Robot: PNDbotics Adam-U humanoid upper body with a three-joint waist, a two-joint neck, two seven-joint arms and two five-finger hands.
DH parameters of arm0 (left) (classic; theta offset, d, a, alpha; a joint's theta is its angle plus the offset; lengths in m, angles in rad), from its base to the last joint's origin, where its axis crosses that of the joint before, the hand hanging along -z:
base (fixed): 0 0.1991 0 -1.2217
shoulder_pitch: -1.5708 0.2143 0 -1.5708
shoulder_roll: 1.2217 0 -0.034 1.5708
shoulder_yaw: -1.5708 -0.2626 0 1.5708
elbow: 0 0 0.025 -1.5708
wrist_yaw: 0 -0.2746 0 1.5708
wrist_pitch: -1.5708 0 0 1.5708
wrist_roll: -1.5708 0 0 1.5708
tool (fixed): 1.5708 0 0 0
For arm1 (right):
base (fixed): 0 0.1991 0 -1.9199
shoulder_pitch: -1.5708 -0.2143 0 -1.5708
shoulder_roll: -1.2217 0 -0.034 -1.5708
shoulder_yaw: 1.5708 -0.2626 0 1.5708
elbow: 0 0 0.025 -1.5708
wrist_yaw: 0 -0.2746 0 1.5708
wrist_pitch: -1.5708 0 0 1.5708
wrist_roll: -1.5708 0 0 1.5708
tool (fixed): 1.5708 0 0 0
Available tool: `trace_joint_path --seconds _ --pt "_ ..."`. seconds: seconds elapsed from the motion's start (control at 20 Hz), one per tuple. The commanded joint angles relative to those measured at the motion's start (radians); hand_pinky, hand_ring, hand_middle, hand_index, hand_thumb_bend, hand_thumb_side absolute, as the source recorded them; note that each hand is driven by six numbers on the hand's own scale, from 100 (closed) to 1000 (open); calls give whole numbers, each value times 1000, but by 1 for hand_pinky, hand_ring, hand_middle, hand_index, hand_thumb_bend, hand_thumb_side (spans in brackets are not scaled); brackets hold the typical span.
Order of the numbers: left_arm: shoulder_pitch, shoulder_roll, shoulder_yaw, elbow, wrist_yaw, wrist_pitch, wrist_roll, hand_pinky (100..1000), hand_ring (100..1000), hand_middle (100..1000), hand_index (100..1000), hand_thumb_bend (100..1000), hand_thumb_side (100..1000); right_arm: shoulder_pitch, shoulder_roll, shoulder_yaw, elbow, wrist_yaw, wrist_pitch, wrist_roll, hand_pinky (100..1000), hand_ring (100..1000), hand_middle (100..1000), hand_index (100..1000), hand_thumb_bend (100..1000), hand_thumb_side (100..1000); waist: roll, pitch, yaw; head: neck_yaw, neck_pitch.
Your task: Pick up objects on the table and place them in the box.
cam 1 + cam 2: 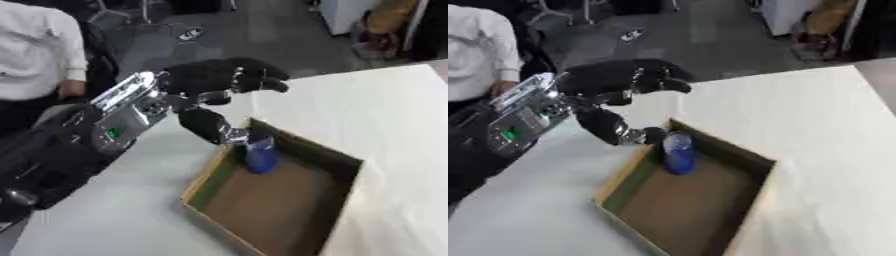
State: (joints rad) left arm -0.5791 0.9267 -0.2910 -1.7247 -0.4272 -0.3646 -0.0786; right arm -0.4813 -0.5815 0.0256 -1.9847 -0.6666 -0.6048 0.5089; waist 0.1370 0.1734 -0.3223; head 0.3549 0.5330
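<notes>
Black and silver, the left hand (219, 82) reaches in from the left and hangs over the box's (332, 155) far-left corner, fingers stretched out above, thumb pointing down. Whether the thumb tip touches the blue bottle (679, 152) I cannot tell; the bottle stands inside that corner of the box on the white table (376, 110).

Left arm reached in from the left, hand raised.
The left hand (219, 80) had its fingers (262, 80) stretched forward, thumb pointing down; the right hand was out of sight.
</notes>
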Motion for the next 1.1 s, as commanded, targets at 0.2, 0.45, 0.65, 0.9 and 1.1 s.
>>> trace_joint_path --seconds 0.2,0.45,0.65,0.9,1.1 --pt "171 -101 120 -159 154 81 261 643 765 922 897 100 850 14 -26 -15 -15 15 -245 230 100 431 439 327 100 810 -19 -16 25 -127 -154" --pt "337 -263 163 -269 294 96 363 450 600 775 770 100 809 67 -35 -4 -15 32 -268 216 100 428 437 332 100 799 -41 -36 76 -219 -197" --pt "330 -352 182 -275 340 5 363 435 576 743 735 100 800 133 -43 27 -15 -9 -248 81 100 418 434 416 100 780 -67 -58 127 -339 -185" --pt "288 -364 205 -275 366 -63 325 457 579 738 726 100 793 166 -47 112 -15 -95 -113 -114 100 410 463 628 100 891 -90 -82 171 -596 -166" --pt "284 -367 209 -275 378 -96 315 447 567 730 723 100 796 154 -36 208 -15 -207 22 -69 100 417 479 745 100 972 -93 -78 186 -766 -142"
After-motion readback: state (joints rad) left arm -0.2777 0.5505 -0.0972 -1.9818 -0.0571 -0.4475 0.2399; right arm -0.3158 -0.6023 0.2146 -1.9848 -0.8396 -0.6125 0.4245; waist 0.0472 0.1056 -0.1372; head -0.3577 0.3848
